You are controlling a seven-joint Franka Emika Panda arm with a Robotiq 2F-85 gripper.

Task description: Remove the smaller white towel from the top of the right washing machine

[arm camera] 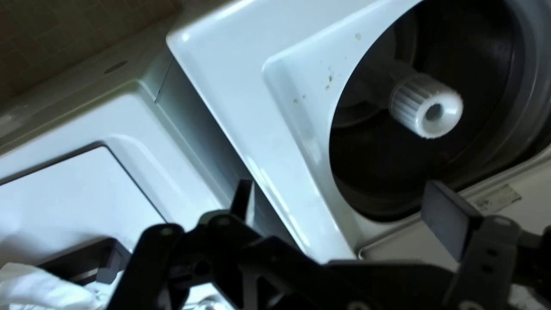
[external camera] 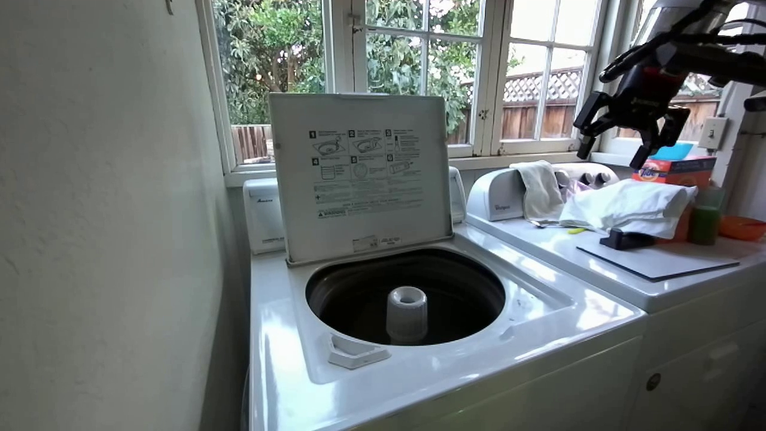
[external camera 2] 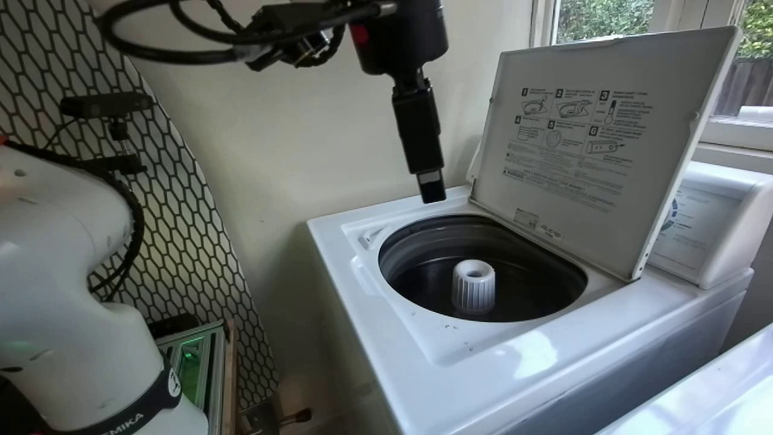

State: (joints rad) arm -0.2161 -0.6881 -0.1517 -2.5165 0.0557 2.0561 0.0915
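The smaller white towel point(external camera: 535, 188) is draped over the control panel point(external camera: 499, 194) at the back of the right washing machine point(external camera: 658, 292), right of centre in an exterior view, its lower end reaching down to the flat top. A larger white cloth point(external camera: 625, 206) lies bunched just beside it, and in front of that a black object point(external camera: 625, 240) sits on a thin dark-edged board point(external camera: 673, 261). Towards the right edge I can pick out an orange Tide box point(external camera: 676, 172), a green container point(external camera: 705, 225) and an orange bowl point(external camera: 742, 228). In the top right corner the gripper point(external camera: 611, 152) hangs in the air, its two fingers point(arm camera: 450, 219) spread wide apart; the wrist view shows the edge of the neighbouring washer point(arm camera: 254, 107) between them. That washer takes the middle of both exterior views, its printed lid point(external camera: 362, 173) raised behind a dark round tub point(external camera 2: 543, 296) with a white ribbed post point(external camera 2: 474, 290) inside.
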